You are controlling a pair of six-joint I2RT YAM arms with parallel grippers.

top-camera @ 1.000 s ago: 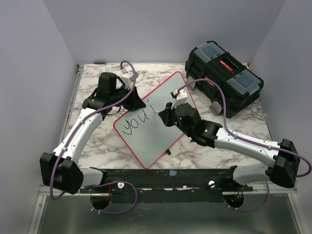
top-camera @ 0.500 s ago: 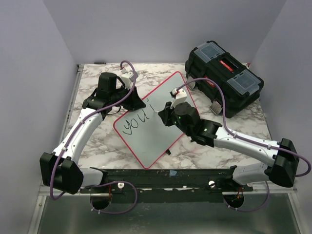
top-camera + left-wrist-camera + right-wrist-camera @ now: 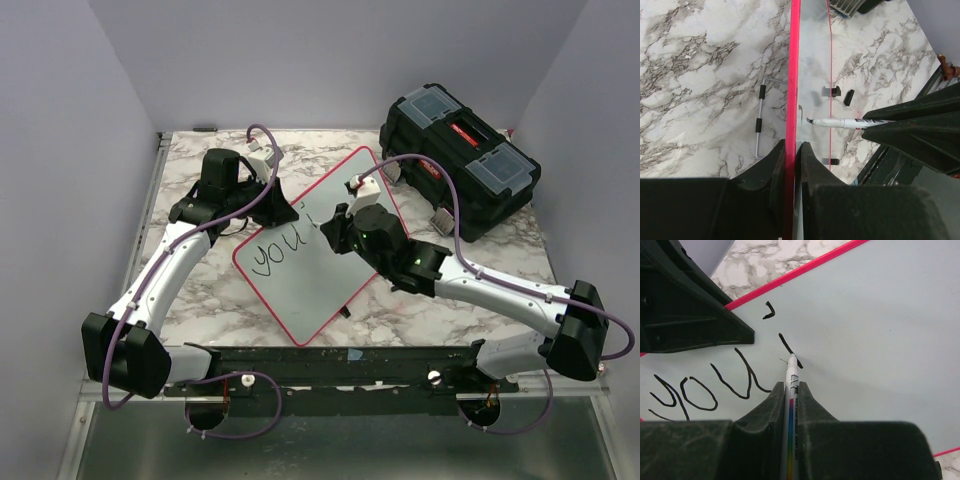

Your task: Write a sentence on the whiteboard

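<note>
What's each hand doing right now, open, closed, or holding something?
Left hand: closed on the whiteboard's red edge.
Right hand: closed on a marker, tip just off the board.

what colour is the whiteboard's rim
Red-pink; the whiteboard rim shows best in the left wrist view.

Seen from overhead, the right pincer (image 3: 328, 228) covers the middle of the large glossy white rectangular whiteboard (image 3: 300, 290) with a red-pink rim, but not the tip of the slim white plastic marker (image 3: 792, 376). In the right wrist view the gripper hides the bottom of the first letter of the black handwritten sentence (image 3: 699, 392), and the marker's barrel print is too small to read. The left wrist view shows the whiteboard edge-on, its writing unseen.
</note>
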